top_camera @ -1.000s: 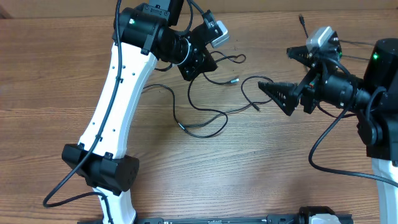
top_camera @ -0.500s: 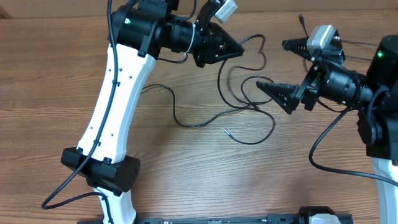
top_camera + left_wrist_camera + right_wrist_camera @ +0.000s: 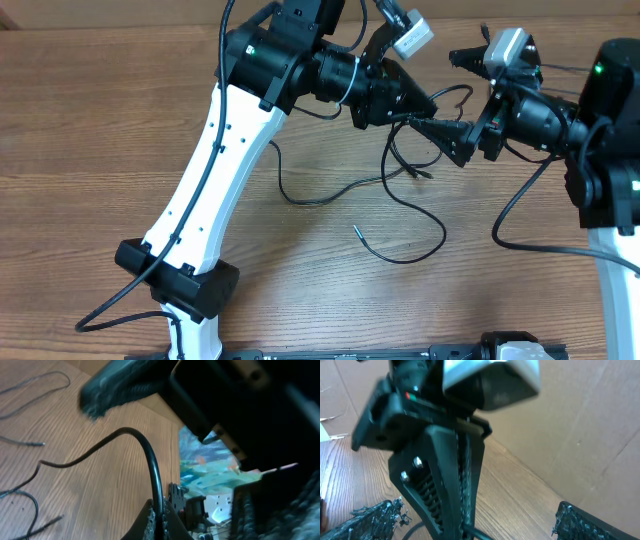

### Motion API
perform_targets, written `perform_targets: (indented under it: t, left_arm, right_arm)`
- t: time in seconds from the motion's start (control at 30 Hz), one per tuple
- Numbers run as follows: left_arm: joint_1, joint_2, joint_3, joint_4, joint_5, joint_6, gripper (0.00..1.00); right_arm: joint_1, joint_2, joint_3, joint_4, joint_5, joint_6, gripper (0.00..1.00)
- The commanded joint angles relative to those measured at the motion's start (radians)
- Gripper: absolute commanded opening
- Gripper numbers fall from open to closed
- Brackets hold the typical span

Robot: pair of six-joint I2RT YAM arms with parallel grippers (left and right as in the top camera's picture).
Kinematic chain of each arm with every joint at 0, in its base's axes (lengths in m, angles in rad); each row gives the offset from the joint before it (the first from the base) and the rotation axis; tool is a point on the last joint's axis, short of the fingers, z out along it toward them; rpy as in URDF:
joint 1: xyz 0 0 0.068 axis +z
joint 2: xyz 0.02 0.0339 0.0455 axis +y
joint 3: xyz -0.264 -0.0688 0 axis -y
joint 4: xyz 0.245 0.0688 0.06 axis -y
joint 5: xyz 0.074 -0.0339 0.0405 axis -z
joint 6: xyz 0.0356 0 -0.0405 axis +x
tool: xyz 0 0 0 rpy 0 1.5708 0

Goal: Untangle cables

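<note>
left gripper (image 3: 420, 105), clamped on one cable (image 3: 150, 455), is swinging right and lifting it between the spread fingers of the right gripper (image 3: 445, 92). The other cables (image 3: 384, 170) are trailing on the table (image 3: 100, 150), with their loops opening out. Probably a handoff to pull strands apart.

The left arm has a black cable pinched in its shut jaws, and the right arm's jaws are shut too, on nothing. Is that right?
Not quite: the right jaws are wide open, not shut. The right wrist view shows their fingers far apart. The left jaws are indeed shut on the black cable, and the right jaws hold nothing.
</note>
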Motion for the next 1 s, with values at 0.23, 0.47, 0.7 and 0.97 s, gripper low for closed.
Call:
perform_targets:
  t: [0.23,0.47,0.7,0.97]
  left_arm:
    - [-0.008,-0.015,0.024,0.152,-0.011,-0.249,0.04]
    - [-0.006,-0.015,0.024,0.174,-0.098,-0.381,0.05]
    - [-0.006,-0.015,0.024,0.247,-0.102,-0.505,0.05]
    - [-0.006,-0.015,0.024,0.333,-0.102,-0.673,0.05]
  right_arm:
    - [0.088,0.039,0.003,0.000,0.021,-0.015,1.00]
    - [0.108,0.040,0.003,-0.027,0.055,-0.015,1.00]
    - [0.108,0.040,0.003,-0.055,0.055,-0.015,1.00]
    - [0.108,0.040,0.003,-0.061,0.058,-0.015,1.00]
